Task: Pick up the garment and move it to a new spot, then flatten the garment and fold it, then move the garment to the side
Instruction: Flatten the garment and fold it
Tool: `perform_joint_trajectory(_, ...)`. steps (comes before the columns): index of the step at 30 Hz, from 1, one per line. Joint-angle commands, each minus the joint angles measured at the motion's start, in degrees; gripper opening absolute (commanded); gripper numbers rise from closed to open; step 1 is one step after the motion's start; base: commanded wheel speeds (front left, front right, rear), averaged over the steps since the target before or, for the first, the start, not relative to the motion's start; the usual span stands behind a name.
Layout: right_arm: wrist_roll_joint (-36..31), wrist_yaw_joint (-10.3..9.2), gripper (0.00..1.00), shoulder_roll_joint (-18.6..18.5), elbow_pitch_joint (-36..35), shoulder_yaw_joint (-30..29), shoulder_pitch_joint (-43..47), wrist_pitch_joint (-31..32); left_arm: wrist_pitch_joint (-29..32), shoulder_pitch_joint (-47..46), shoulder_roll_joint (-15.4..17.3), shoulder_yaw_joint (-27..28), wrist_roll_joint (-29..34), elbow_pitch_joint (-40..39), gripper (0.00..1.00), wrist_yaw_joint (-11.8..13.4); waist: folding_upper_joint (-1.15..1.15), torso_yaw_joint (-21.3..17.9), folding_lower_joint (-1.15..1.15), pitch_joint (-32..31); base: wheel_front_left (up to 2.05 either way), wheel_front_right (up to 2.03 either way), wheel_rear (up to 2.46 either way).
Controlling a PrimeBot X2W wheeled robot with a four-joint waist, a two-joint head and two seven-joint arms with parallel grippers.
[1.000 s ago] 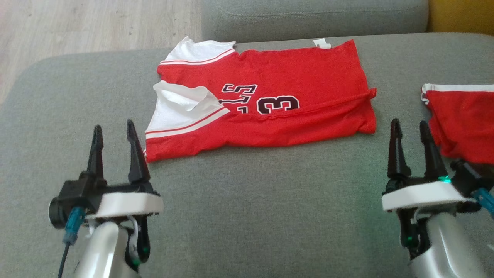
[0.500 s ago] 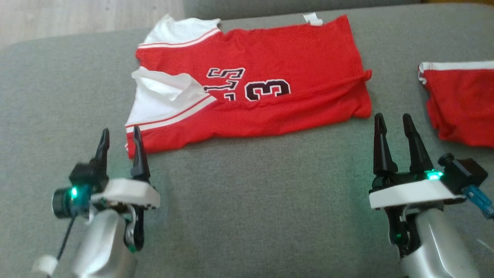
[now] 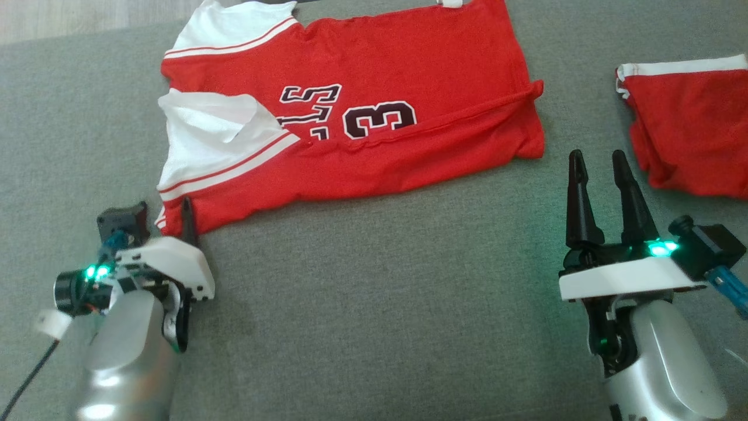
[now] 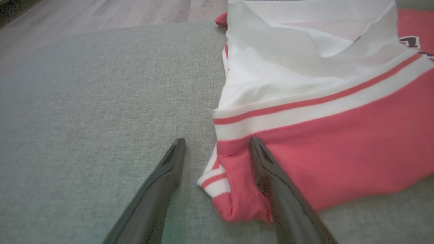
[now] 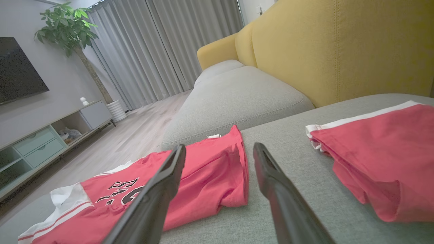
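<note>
The garment [image 3: 380, 146] is a red jersey with white sleeves and black numbers, lying spread on the grey sofa seat [image 3: 374, 292]. My left gripper [image 3: 166, 210] is open and tipped down at the jersey's near left corner. In the left wrist view that corner of the garment [image 4: 322, 142] sits between the spread fingers of the left gripper [image 4: 217, 140], the right finger resting against the red hem. My right gripper [image 3: 597, 155] is open with nothing in it, just short of the jersey's right end. The right wrist view looks past the right gripper [image 5: 219, 146] over the garment [image 5: 190, 176].
A second red piece with a white band [image 3: 689, 128] lies at the right, close beside the right gripper, also seen as red cloth [image 5: 379, 152]. A yellow sofa back [image 5: 339, 44] rises behind it. Wooden floor [image 3: 58, 17] lies beyond the seat's far left edge.
The head camera has tilted, so the whole scene has shifted. My left gripper has gone forward and down to the jersey's near left corner. The right gripper has edged forward, still open.
</note>
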Motion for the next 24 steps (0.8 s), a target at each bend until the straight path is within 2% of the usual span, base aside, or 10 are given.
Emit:
perform_joint_trajectory(1,0.6,-0.04,1.0,0.18,-2.14,1.3,-1.59,-0.35,1.57,-1.81,1.95,0.86,-0.21,1.01,1.0,-0.35,0.0,-0.28,0.0,0.14,0.0,0.0,0.0)
perform_joint_trajectory(2,0.68,-0.04,1.0,0.18,-2.15,1.32,-1.56,-0.35,2.0,-2.02,1.94,0.8,-0.4,1.68,1.0,-0.61,0.0,-0.36,0.0,0.17,0.0,0.0,0.0)
perform_joint_trajectory(3,0.73,-0.04,1.0,0.18,-2.14,1.36,-1.53,-0.35,2.56,-2.13,1.93,0.6,-0.5,2.41,0.76,-0.96,0.0,-0.41,0.0,0.18,0.0,0.0,0.0)
perform_joint_trajectory(4,0.76,-0.04,1.0,0.18,-2.11,1.43,-1.5,-0.35,3.07,-2.21,1.94,0.33,-0.52,3.07,0.16,-1.35,0.0,-0.44,0.0,0.13,0.0,0.0,0.0)
perform_joint_trajectory(5,0.76,-0.04,1.0,0.18,-2.03,1.5,-1.49,-0.35,3.44,-2.28,1.95,0.06,-0.52,3.64,0.0,-1.7,0.0,-0.45,0.0,0.03,0.0,0.0,0.0)
perform_joint_trajectory(8,0.61,-0.04,1.0,0.18,-1.42,1.12,-1.59,-0.35,0.8,-2.81,1.77,-0.18,-0.6,3.52,0.0,-1.78,0.0,0.03,0.0,-0.86,0.0,0.0,0.0)
perform_joint_trajectory(11,-0.5,-0.04,1.0,0.18,-0.11,0.57,-1.92,-0.35,-4.4,-3.73,1.43,-0.02,-0.48,1.11,0.0,-1.2,0.0,0.76,0.0,-1.54,0.0,0.0,0.0)
perform_joint_trajectory(15,-2.07,-0.04,1.0,0.18,4.86,-0.32,-3.96,-0.35,-10.13,-5.23,1.0,-0.59,0.22,-3.72,0.0,-1.47,0.0,1.99,0.0,-2.04,0.0,0.0,0.0)
perform_joint_trajectory(20,-3.47,-0.04,1.0,0.18,13.71,-1.58,-9.93,2.32,-12.09,-6.0,0.78,-1.71,1.38,-11.12,0.0,-2.5,0.0,3.3,0.0,-1.52,0.0,0.0,0.0)
perform_joint_trajectory(24,-3.93,-0.04,1.0,0.18,19.85,-3.24,-14.27,5.25,-12.27,-5.55,0.63,-2.59,1.99,-14.12,0.0,-2.81,0.0,3.97,0.0,-0.95,0.0,0.0,0.0)
